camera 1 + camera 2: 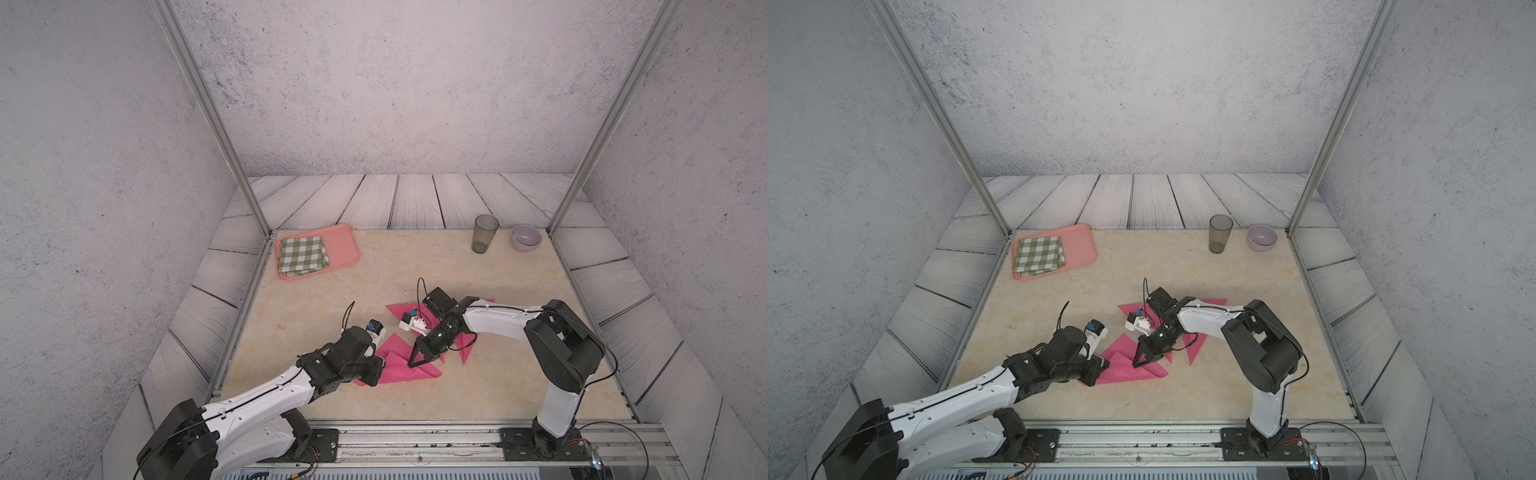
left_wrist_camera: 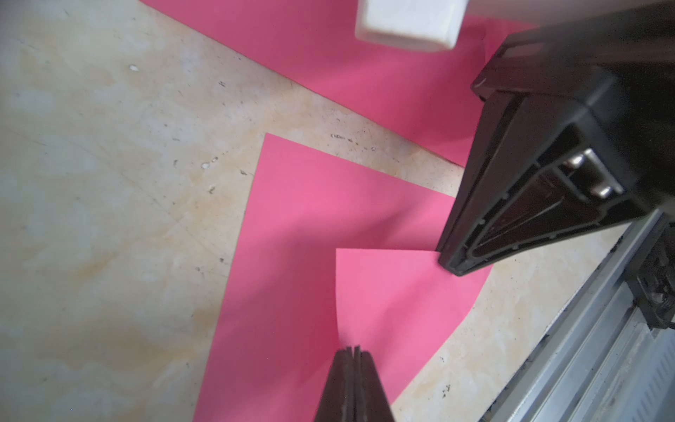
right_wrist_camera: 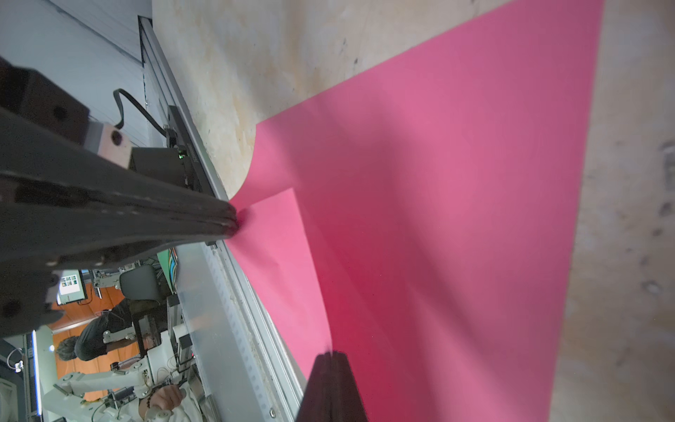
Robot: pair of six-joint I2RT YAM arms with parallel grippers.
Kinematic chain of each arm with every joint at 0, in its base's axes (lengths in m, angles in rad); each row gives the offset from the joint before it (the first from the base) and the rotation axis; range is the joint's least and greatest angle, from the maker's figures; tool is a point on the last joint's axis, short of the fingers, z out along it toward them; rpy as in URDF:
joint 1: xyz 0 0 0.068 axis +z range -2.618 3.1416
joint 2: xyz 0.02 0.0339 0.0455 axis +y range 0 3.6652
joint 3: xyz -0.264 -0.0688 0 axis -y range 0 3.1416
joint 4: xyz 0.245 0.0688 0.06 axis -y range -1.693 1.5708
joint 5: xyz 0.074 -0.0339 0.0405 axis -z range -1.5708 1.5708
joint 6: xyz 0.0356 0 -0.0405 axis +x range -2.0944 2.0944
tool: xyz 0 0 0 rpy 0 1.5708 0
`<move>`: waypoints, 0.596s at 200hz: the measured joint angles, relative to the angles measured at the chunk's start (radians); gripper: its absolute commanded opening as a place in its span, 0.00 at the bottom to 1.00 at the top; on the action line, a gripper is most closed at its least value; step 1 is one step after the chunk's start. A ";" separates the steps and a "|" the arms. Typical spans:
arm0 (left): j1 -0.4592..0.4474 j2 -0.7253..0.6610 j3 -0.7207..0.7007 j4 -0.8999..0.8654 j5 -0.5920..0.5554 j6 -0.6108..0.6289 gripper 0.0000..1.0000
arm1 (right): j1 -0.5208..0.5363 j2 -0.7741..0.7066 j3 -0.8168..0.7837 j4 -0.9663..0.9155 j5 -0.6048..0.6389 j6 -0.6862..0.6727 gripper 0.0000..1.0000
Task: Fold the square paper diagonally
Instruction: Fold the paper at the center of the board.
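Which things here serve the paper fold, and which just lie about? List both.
Job: pink paper, left gripper, right gripper.
Lying about: tray, checked cloth on it, dark cup, pale bowl, second pink sheet behind.

Both top views are evenly and softly lit, apparently from overhead: the arms throw only faint, short shadows on the table around the pink paper. The walls darken toward the corners, and the metal posts lean outward from wide-lens distortion. Fine detail is slightly soft.

In the left wrist view the pink paper is sharp, crossed by a broad dull shadow, while a white block beyond it is blurred.

In the right wrist view the left gripper, touching the pink paper, is dark and out of focus. Shadow bands cross the sheet. The room behind it glows brighter and orange.
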 measured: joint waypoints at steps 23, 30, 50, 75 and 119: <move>0.000 0.004 0.014 -0.006 -0.013 -0.003 0.00 | 0.000 0.000 0.000 0.019 0.018 0.023 0.03; 0.000 0.010 0.022 -0.006 -0.019 -0.004 0.00 | 0.000 0.000 0.000 0.023 0.025 0.028 0.03; 0.000 0.045 0.043 -0.003 -0.035 -0.007 0.00 | 0.000 0.000 0.000 0.035 0.050 0.045 0.10; 0.000 0.112 0.084 -0.023 -0.042 -0.007 0.00 | 0.000 0.000 -0.002 0.050 0.074 0.059 0.26; 0.000 0.098 0.095 -0.044 -0.048 -0.010 0.00 | -0.002 -0.048 -0.036 0.068 0.144 0.076 0.18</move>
